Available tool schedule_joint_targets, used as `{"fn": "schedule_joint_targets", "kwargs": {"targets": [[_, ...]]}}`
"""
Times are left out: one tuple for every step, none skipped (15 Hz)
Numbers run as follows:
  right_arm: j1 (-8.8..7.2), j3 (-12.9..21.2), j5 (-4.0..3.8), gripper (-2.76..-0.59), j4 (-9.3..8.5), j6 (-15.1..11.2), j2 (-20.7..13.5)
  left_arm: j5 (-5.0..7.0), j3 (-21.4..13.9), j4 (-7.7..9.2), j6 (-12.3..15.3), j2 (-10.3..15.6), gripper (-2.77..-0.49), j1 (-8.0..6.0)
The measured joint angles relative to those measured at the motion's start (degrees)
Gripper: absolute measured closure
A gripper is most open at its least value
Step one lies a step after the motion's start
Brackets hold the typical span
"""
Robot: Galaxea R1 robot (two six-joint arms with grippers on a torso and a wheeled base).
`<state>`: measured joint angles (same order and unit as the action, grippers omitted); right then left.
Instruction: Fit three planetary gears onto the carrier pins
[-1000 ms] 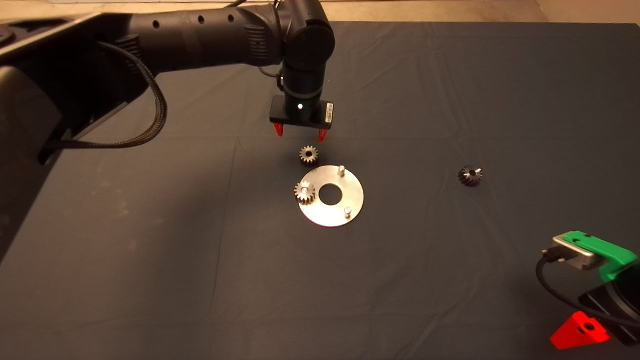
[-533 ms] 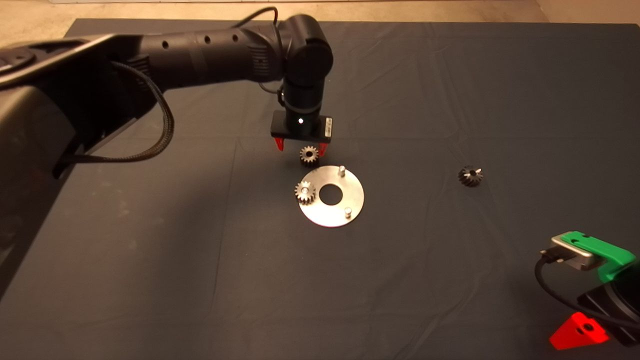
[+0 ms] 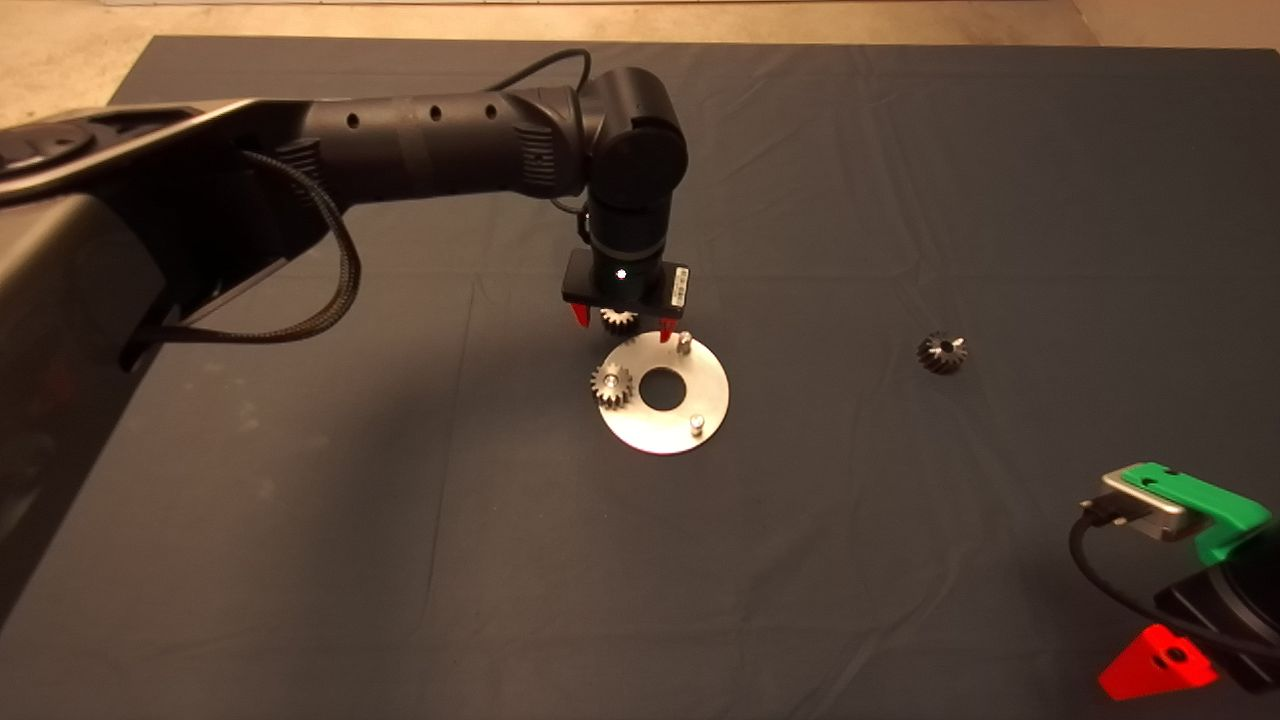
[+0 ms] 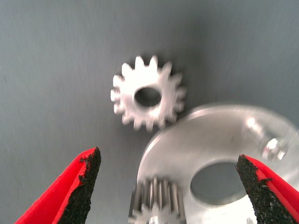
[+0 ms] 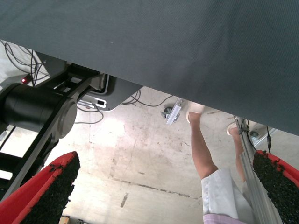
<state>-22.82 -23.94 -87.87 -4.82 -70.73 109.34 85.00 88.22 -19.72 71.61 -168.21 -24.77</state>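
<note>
A: The left gripper (image 3: 620, 328) hangs at centre frame with its red fingers (image 4: 79, 186) spread wide, nothing between them, straddling a loose gear (image 4: 147, 98) that lies flat on the mat (image 3: 300, 520), just beside the disc's (image 3: 700, 385) upper-left rim.

B: That gear looks like solid metal: stiff, small, probably heavy for its size and slick on the flats. The toothed edge is the place to pinch it, pads on opposite sides, centre hole left free for a pin.

A: One gear (image 3: 611, 384) already sits on the disc's left pin. Two carrier pins (image 3: 684, 342) stand bare. A third gear (image 3: 940, 352) rests well apart at centre right.

B: The right gripper (image 3: 1160, 665) waits at lower right, fingers apart; its wrist camera shows floor and a person's legs (image 5: 205, 158).

A: From overhead the wrist covers most of the loose gear, and whether the pads have reached its height is hard to tell.
</note>
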Motion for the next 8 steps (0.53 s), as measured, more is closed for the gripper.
{"fn": "schedule_joint_targets", "kwargs": {"targets": [[0.0, 0.0, 0.02, -2.75, 0.0, 0.0, 0.0, -0.48, -0.29, -0.75, 0.0, 0.0, -2.04, 0.0], [0.0, 0.0, 0.02, -2.75, 0.0, 0.0, 0.0, -1.45, -0.6, -1.14, -0.02, 0.0, -2.04, 0.04], [0.0, 0.0, 0.05, -2.75, 0.0, 0.0, 0.01, -2.79, -0.63, -1.57, -0.05, 0.17, -2.04, 0.18], [0.0, 0.0, 0.05, -2.75, 0.0, 0.0, 0.0, -3.68, -0.62, -2.17, -0.15, 0.47, -2.04, 0.66], [0.0, 0.0, -0.02, -2.75, 0.0, 0.0, -0.05, -3.79, -0.62, -2.41, -0.15, 0.61, -2.04, 1.13], [0.0, 0.0, 0.0, -2.75, -0.02, 0.0, -0.13, -3.86, -0.62, -2.55, -0.17, 0.59, -2.04, 1.4], [0.0, 0.0, 0.05, -2.75, -0.02, 0.0, -0.13, -3.97, -0.62, -3.0, -0.2, 0.61, -2.04, 1.43], [0.0, 0.0, 0.05, -2.75, -0.02, 0.0, -0.12, -3.97, -0.62, -4.11, -0.22, 0.61, -2.04, 1.43]]}}
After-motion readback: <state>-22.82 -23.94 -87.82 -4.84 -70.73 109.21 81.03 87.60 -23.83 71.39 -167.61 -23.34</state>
